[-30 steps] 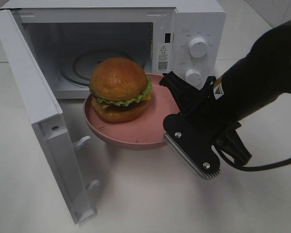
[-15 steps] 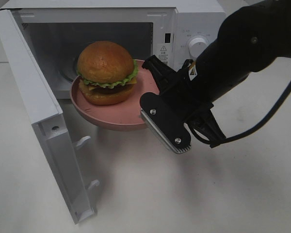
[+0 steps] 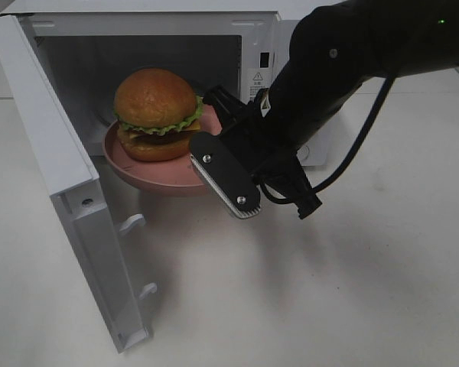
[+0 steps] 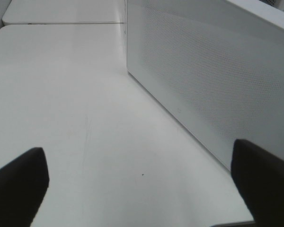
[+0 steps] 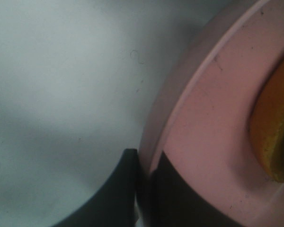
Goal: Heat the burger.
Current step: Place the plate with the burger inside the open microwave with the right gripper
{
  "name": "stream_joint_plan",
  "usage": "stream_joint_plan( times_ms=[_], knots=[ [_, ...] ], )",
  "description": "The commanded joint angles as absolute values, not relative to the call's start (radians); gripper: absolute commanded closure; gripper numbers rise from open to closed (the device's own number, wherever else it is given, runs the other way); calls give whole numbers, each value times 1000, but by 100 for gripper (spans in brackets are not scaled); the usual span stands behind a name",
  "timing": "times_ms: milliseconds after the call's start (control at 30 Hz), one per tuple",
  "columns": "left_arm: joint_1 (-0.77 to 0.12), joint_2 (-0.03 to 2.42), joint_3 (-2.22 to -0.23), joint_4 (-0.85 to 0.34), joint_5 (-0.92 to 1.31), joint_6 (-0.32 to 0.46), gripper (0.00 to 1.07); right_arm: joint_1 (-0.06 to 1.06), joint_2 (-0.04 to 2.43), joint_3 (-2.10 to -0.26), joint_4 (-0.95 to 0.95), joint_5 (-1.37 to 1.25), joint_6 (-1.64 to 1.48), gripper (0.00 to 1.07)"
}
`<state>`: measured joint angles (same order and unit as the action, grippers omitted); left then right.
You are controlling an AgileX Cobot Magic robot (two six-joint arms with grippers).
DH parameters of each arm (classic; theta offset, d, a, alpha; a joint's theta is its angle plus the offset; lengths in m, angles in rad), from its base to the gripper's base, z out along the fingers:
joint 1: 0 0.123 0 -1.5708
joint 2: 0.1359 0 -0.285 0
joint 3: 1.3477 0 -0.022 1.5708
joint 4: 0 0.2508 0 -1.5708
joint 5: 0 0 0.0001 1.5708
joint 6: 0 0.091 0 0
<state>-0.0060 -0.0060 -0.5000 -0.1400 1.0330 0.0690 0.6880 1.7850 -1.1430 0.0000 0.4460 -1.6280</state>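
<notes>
Right gripper (image 3: 208,128) is clamping tight on the pink plate (image 3: 149,177) rim, holding it level so the burger (image 3: 154,113) is riding steady at the open microwave (image 3: 176,23) mouth, probably for loading; left gripper (image 4: 142,189) is idling, jaws spread, empty.

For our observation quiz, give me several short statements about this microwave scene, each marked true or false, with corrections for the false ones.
1. The microwave door stands open. True.
2. The burger sits on a pink plate. True.
3. The right gripper is open and empty. False: it is shut on the plate's rim.
4. The plate rests on the table. False: it is held above the table, at the microwave's opening.
5. The left gripper grips the door. False: it is open, holding nothing.
</notes>
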Motion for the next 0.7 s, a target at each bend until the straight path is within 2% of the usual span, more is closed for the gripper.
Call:
stream_joint_plan(
  times_ms=[33,700],
  knots=[
    [-10,-27,-496,-144,1028,64,7,690,1792,-1181,-17,400,-1602,107],
    [-10,-27,-496,-144,1028,64,7,689,1947,-1414,-79,449,-1506,107]
  ],
)
